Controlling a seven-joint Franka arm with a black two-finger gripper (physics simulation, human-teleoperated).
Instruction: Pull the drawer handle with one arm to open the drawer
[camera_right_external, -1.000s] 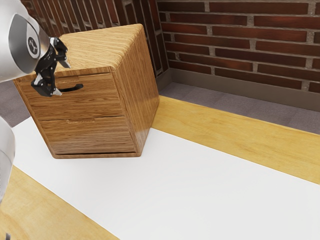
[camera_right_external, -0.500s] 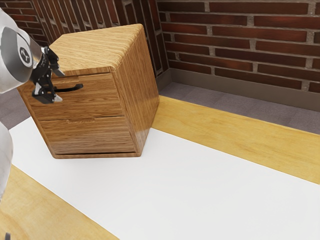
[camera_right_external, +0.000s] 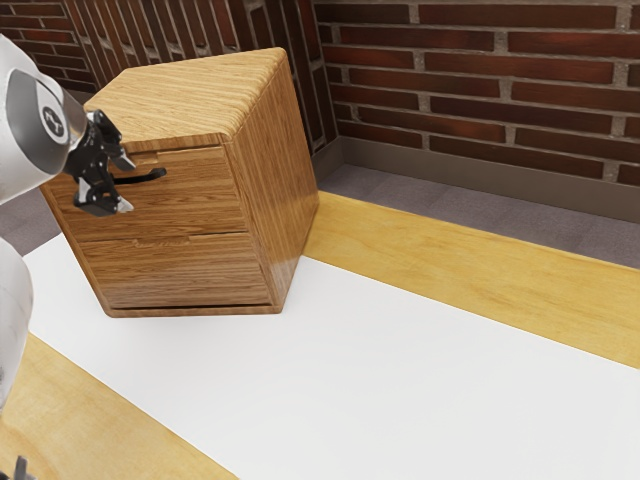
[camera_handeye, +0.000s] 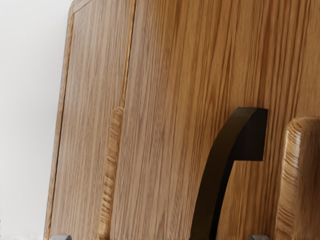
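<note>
A wooden cabinet (camera_right_external: 215, 90) stands on the table at the exterior view's left, with two drawers in its front. The upper drawer (camera_right_external: 195, 195) carries a curved black handle (camera_right_external: 147, 176) and looks flush with the cabinet front. My gripper (camera_right_external: 105, 204) is at the handle's left end, close against the drawer front. In the wrist view the black handle (camera_handeye: 220, 175) runs between my two fingertips (camera_handeye: 60, 237), which stand far apart, so the gripper is open around it. The lower drawer (camera_right_external: 195, 268) has no handle, only a shallow notch in its top edge.
The cabinet sits at the back left of a white mat (camera_right_external: 400, 380) laid over a wooden table (camera_right_external: 480, 270). A brick wall (camera_right_external: 500, 70) rises behind. My arm's grey body (camera_right_external: 30, 120) covers the cabinet's left edge.
My hand has drifted slightly down and toward the exterior view's right along the upper drawer front, staying at the handle's left end. The drawer front has not visibly moved.
</note>
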